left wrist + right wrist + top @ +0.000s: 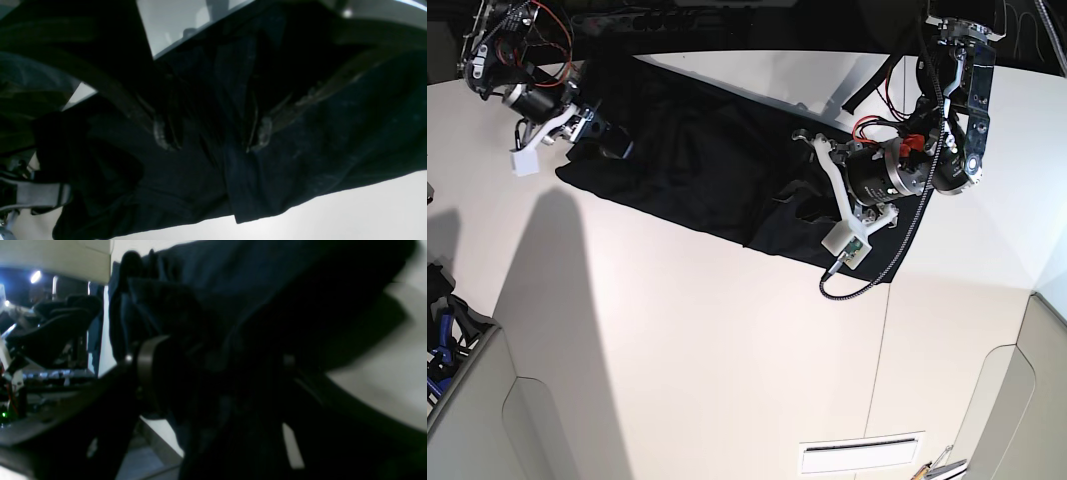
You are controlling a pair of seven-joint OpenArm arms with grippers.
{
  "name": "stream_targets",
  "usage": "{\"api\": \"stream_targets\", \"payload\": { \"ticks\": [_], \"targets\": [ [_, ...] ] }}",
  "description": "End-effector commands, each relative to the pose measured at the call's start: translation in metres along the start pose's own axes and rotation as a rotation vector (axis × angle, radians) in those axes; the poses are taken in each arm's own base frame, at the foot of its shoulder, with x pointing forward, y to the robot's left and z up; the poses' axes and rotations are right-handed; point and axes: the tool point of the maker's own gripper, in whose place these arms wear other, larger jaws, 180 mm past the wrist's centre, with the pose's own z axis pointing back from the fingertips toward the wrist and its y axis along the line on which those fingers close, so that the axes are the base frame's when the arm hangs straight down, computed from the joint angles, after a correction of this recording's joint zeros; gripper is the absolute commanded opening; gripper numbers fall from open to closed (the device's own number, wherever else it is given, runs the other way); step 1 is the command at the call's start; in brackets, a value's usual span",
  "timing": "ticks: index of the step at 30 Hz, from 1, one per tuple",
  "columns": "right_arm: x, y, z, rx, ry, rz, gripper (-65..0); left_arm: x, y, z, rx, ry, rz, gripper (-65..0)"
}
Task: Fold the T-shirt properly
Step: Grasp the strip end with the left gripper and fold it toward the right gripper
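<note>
A black T-shirt (pixel 697 170) lies spread in a long, rumpled band across the far part of a white tabletop (pixel 687 330), running from the upper left toward the middle right in the overhead view. By the look of it, the fold is at an early or middle stage: the cloth is bunched and creased, with no neat rectangle yet, so most of the squaring and folding seems left to do. On the left of the overhead view, the right tool (pixel 592 130) sits at the shirt's left end, at its edge. Its own camera is crowded with dark cloth draped across the fingers; the jaws stand wide, and whether they pinch fabric cannot be told. On the right of the overhead view, the left tool (pixel 213 133) reaches down over the shirt's right end, where the cloth is heaped into folds. In its own close view the two fingertips (pixel 265 131) stand moderately apart, held above the dark fabric, with a raised ridge of cloth in view between them; they have no hold on it. Beyond the shirt's lower hem the bare tabletop shows pale.
</note>
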Motion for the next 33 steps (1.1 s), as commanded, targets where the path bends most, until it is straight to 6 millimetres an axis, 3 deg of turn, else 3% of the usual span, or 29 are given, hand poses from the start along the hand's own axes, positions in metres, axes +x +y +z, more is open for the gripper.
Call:
{"api": "stream_targets", "payload": {
  "ticks": [1,3,5,9,10,16,20,25,33],
  "targets": [
    [-0.006,0.003,-0.004,0.005,0.028,-0.002,-25.6,0.015,-0.002,0.003,-0.011,-0.049,-0.022,-32.5],
    [-0.007,0.007,-0.008,0.014,0.028,0.008,-25.8,0.015,-0.002,0.003,-0.011,-0.049,-0.022,-32.5],
    [-0.006,0.009,-0.010,0.020,0.029,0.014,-31.4,0.015,-0.002,0.003,-0.011,-0.049,-0.022,-32.5],
    [0.001,0.011,-0.012,0.025,0.021,0.027,-60.8,0.016,0.000,0.004,-0.007,-0.054,-0.022,-32.5],
    [0.003,0.012,-0.013,0.028,0.017,0.031,-65.0,0.017,0.000,0.005,-0.006,-0.057,-0.027,-32.5],
    [0.022,0.017,-0.017,0.032,0.004,0.077,-65.0,0.022,0.014,0.013,0.029,-0.078,-0.023,-32.5],
    [0.042,0.012,-0.008,-0.009,-0.002,0.150,-65.0,0.025,0.032,0.024,0.082,-0.098,-0.004,-32.5],
    [0.077,0.003,0.026,-0.090,-0.056,0.253,-65.0,0.026,0.046,0.036,0.110,-0.108,0.019,-32.5],
    [0.140,-0.019,0.089,-0.231,-0.208,0.318,-65.0,0.031,0.044,0.039,0.089,-0.134,0.026,-32.5]
  ]
}}
